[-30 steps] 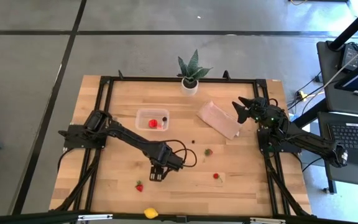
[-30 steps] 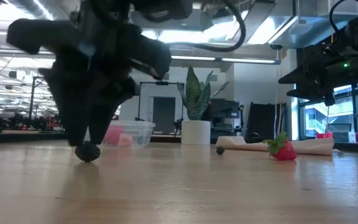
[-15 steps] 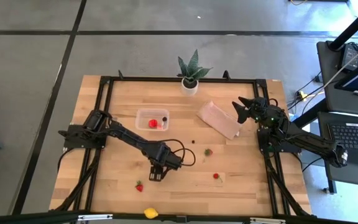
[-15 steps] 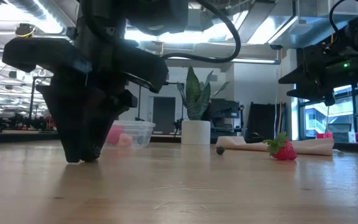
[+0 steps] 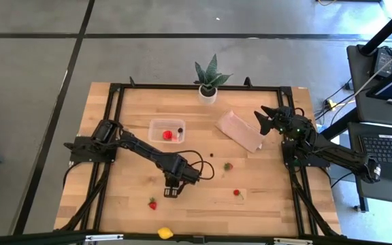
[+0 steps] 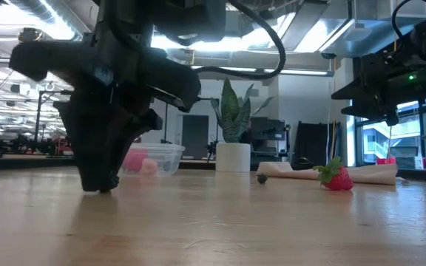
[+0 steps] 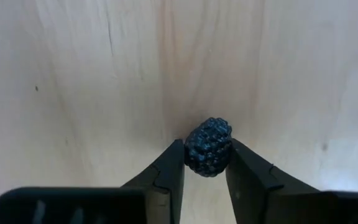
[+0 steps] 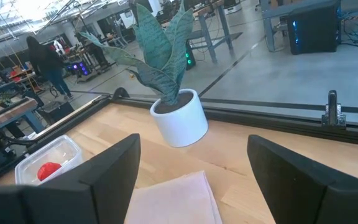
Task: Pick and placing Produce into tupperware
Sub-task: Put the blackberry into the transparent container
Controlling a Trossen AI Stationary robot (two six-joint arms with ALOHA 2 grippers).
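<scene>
My left gripper points down at the table's middle near side, shut on a dark bumpy berry. In the low view its fingertips reach the tabletop and hide the berry. The clear tupperware stands on the table's far left part, with a red strawberry, a dark berry and a pink piece inside. On the wood lie three loose strawberries, a small dark berry and a yellow lemon. My right gripper waits open over the far right. My left gripper pinches the dark berry by its two sides, one finger on each, coming from above and pointing down. The berry's far half juts out past the fingertips. It sits at the level of the tabletop, and no gap shows under it.
A flat tan sheet lies on the far right, below my right gripper. A potted green plant stands at the far edge. A black frame runs round the table's rim. Bare wood stretches between the tupperware and my left gripper.
My left gripper has come down over the dark berry. A second ago the berry showed beside its fingertips in the low view; now the fingertips stand on the table around it and hide it there. The right arm has kept still.
</scene>
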